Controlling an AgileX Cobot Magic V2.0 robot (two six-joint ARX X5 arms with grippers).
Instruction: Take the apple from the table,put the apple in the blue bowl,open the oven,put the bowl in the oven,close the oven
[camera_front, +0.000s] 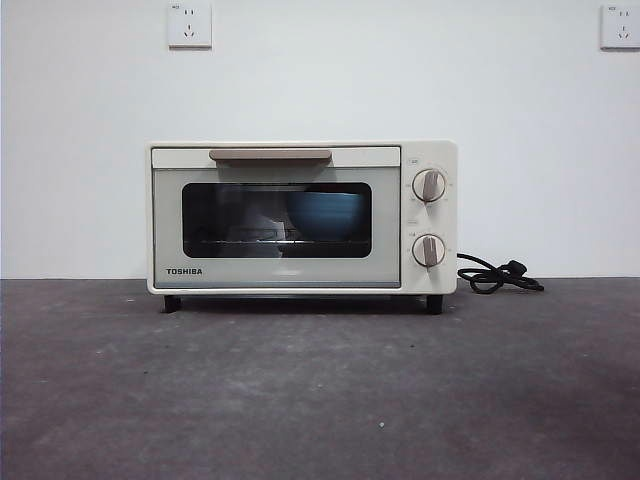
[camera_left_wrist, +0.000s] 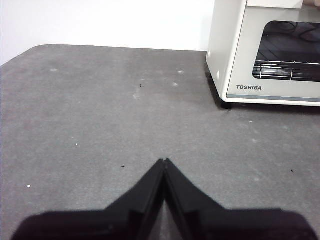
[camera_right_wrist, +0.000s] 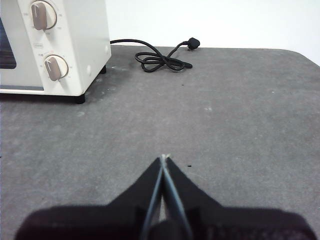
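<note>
Here, the cream-white boxy TOSHIBA oven (camera_front: 302, 217) stands shut at frame centre, the smooth light blue bowl (camera_front: 327, 214) behind its dark glass door.
Left gripper (camera_left_wrist: 164, 161) and right gripper (camera_right_wrist: 164, 158), jaws pressed together, hover over the dark grey matte table (camera_front: 320, 400); the apple isn't visible.

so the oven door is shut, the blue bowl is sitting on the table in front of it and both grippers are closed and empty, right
Not quite. The blue bowl is not on the table; the front view shows it inside the oven, behind the dark glass of the shut door. The rest holds: the left gripper and the right gripper are both closed and empty.
</note>
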